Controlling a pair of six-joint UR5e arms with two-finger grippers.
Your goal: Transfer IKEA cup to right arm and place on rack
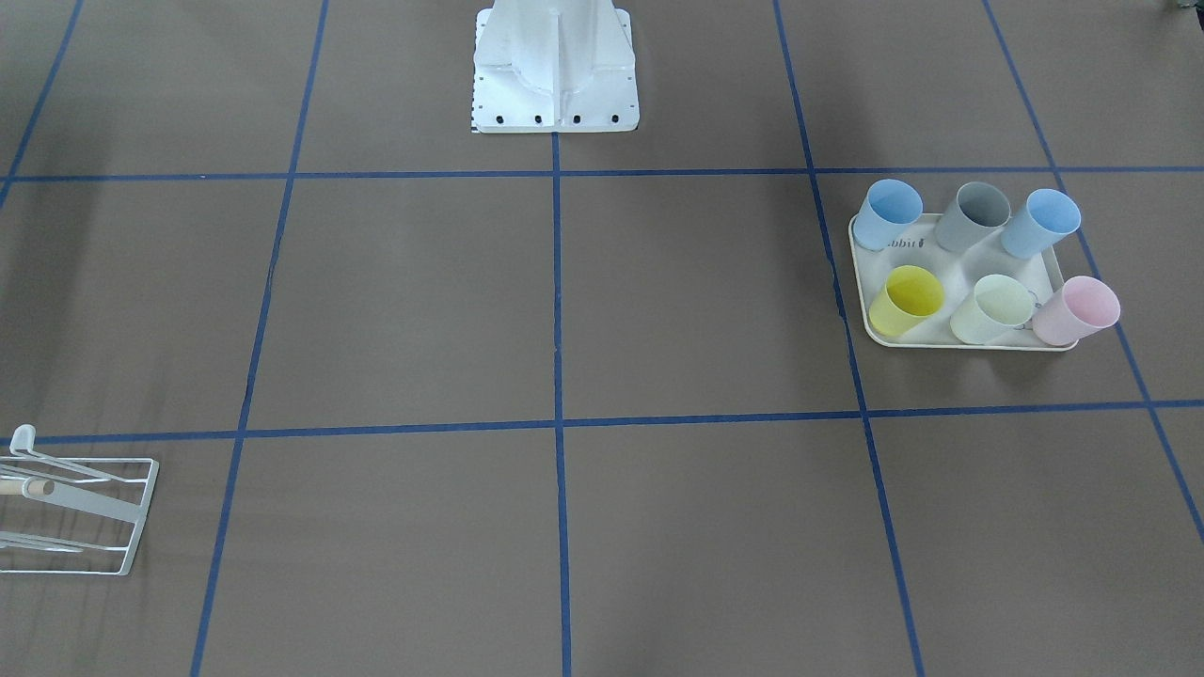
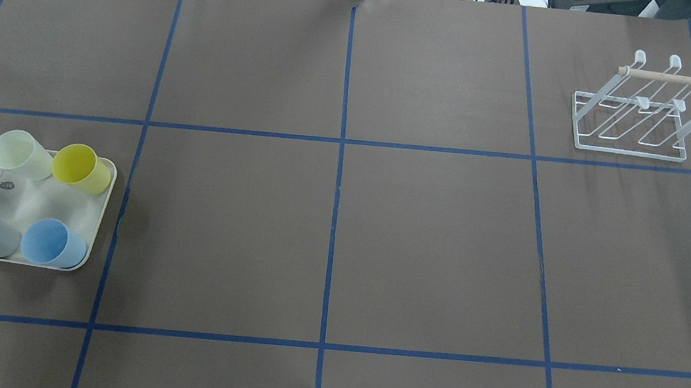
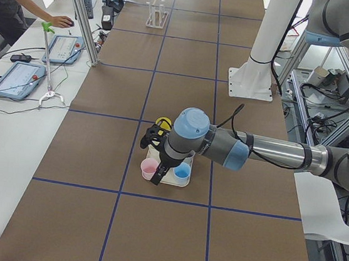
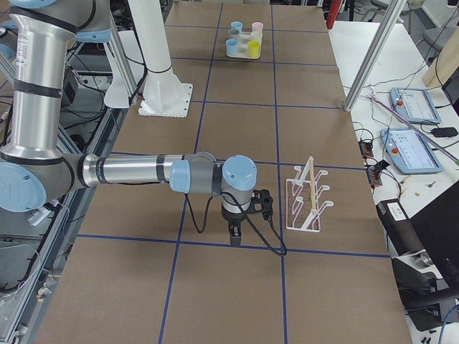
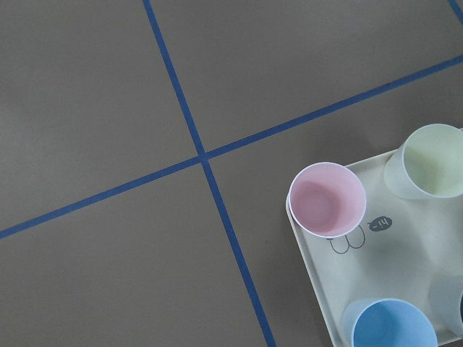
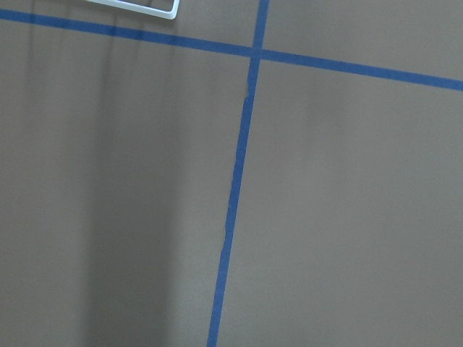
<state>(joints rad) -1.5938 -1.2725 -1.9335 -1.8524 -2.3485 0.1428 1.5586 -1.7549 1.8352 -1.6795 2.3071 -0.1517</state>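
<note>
Bright, even overhead light; soft streaky shadows across the brown table [image 6: 108, 181]; sharp focus throughout

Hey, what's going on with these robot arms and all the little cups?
Nothing is picked up yet. Six cups stand on a cream tray, and none is on the white rack. The left claw hangs above the tray, by the pink cup. The right claw hangs above the table near the rack. Whether either claw is open cannot be told from here.
</note>
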